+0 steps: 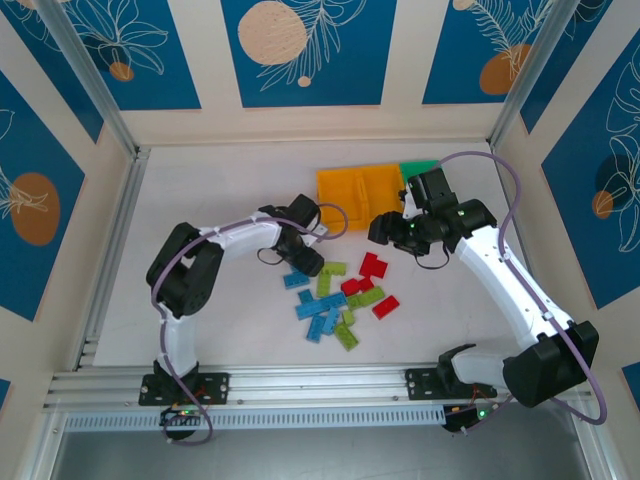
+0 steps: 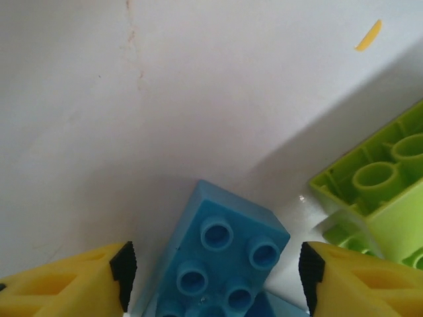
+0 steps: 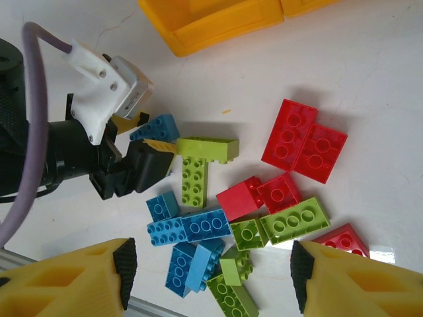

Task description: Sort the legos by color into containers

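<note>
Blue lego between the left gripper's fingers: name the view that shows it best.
Left wrist view: the blue lego lies close up, studs clear, between the open fingers of the left gripper. The right wrist view shows it small and partly hidden behind that gripper; the top view gives just a blue speck.

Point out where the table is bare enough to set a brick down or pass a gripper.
Bare: the table between back wall and containers; the patch left of the left arm; the gap between legos and right arm. Crowded: the centre, where left gripper and right gripper hang by them.
</note>
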